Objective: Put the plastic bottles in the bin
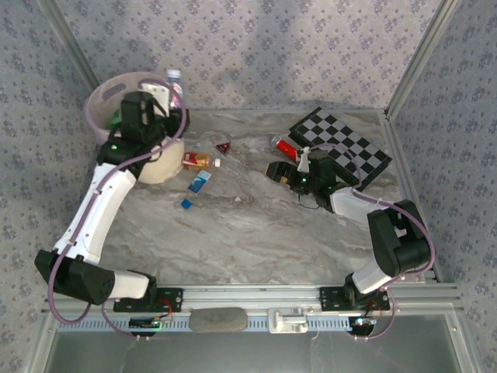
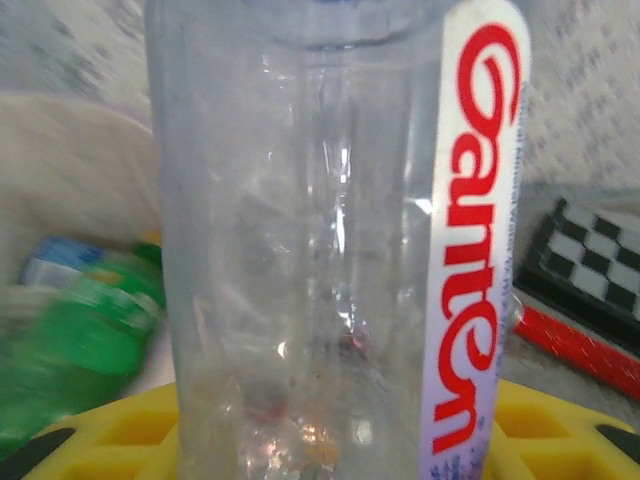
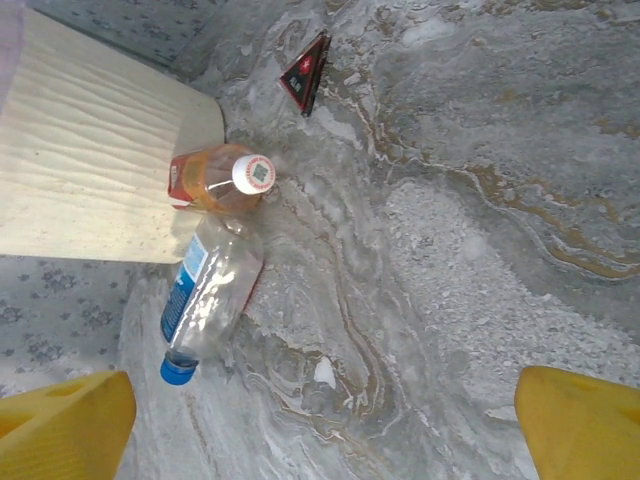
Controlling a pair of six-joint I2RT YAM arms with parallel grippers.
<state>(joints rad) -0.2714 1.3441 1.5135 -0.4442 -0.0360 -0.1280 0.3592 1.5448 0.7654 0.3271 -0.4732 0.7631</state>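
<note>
My left gripper point(image 1: 165, 99) is shut on a clear plastic bottle point(image 1: 175, 87) with a white label in red letters point(image 2: 470, 240). It holds the bottle upright over the right side of the pale pink bin point(image 1: 105, 97), and its yellow fingers point(image 2: 560, 430) flank the bottle's base. A green bottle point(image 2: 85, 340) lies inside the bin. On the table beside the bin lie a white-capped bottle with a red label point(image 3: 215, 180) and a clear bottle with a blue cap and label point(image 3: 210, 295). My right gripper point(image 3: 320, 430) hangs open over bare table, apart from both.
A small red-and-black triangle point(image 3: 305, 72) lies beyond the two bottles. The chessboard point(image 1: 342, 144) sits at the back right with a long red bar point(image 1: 286, 145) at its left edge, close to my right wrist. The blue-capped bottle lies on the marbled table.
</note>
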